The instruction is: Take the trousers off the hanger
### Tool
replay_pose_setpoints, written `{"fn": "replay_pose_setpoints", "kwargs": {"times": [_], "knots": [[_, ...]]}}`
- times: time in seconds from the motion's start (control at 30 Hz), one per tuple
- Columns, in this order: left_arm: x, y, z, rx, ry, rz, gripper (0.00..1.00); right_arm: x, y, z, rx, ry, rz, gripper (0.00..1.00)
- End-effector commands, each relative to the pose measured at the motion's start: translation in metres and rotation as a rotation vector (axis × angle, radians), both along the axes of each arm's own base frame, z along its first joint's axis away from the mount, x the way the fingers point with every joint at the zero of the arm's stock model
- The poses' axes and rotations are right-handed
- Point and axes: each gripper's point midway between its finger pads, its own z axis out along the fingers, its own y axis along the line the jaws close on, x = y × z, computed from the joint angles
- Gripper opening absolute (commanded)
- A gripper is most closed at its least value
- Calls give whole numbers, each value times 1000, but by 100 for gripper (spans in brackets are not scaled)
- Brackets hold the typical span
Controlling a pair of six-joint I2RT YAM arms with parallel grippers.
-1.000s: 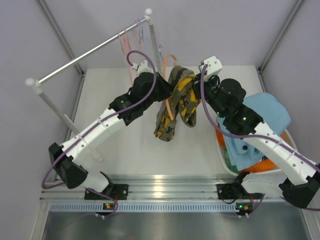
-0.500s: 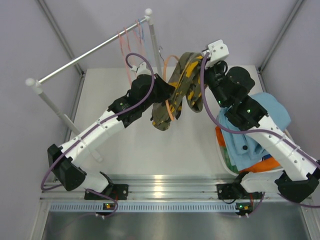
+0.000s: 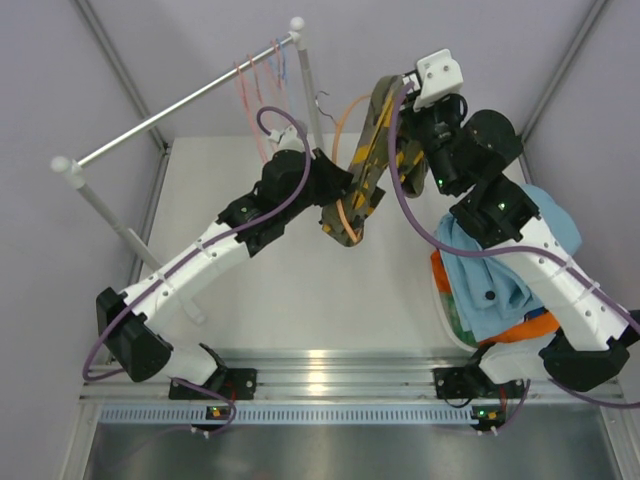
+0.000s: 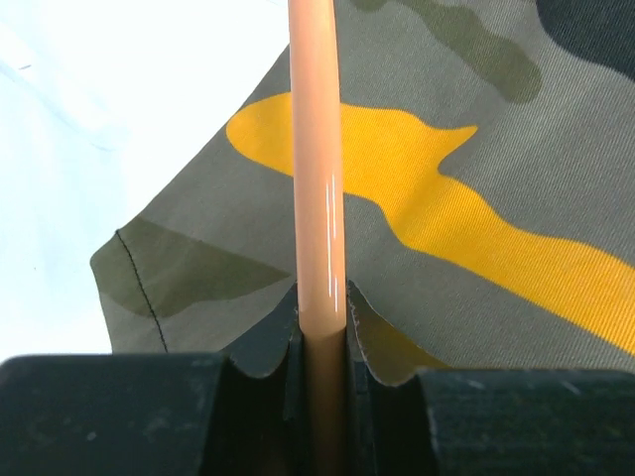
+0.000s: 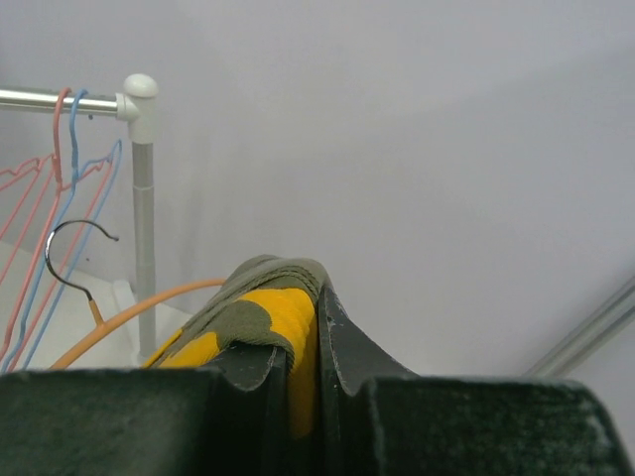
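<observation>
The olive camouflage trousers (image 3: 368, 160) with yellow patches hang stretched in the air, high at the back and low toward the table. My right gripper (image 3: 398, 100) is shut on their top end, and in the right wrist view the cloth (image 5: 263, 297) is pinched between the jaws of that gripper (image 5: 303, 332). My left gripper (image 3: 338, 195) is shut on the orange hanger (image 3: 346, 125). In the left wrist view the hanger's bar (image 4: 316, 178) runs straight up from that gripper (image 4: 322, 312), with the trousers (image 4: 466, 208) behind it.
A clothes rack rail (image 3: 190, 100) crosses the back left, with pink and blue empty hangers (image 3: 262, 70) near its post (image 3: 305, 80). At the right, a white basket (image 3: 447, 318) holds light blue (image 3: 510, 260) and orange (image 3: 530, 328) trousers under my right arm.
My right gripper has risen and moved toward the back wall, pulling the camouflage trousers up and taut along the hanger. The left gripper has stayed almost in place on the hanger.
</observation>
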Motion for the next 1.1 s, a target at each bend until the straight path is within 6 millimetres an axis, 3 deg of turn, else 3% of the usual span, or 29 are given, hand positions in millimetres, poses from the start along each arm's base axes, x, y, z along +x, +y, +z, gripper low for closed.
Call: {"fn": "replay_pose_setpoints", "kwargs": {"times": [0.0, 0.37, 0.57, 0.87, 1.07], "knots": [[-18, 22, -78, 269, 133, -48, 0, -87, -105, 170, 471, -500, -101, 0], [-32, 6, -99, 333, 219, -149, 0, -80, -84, 199, 506, -575, -28, 0], [-42, 22, -117, 416, 246, -159, 0, -87, -93, 223, 491, -655, -77, 0], [-49, 43, -139, 492, 274, -124, 0, -102, -108, 241, 504, -739, -124, 0], [-46, 33, -133, 449, 247, -147, 0, -109, -114, 236, 491, -727, -122, 0]]}}
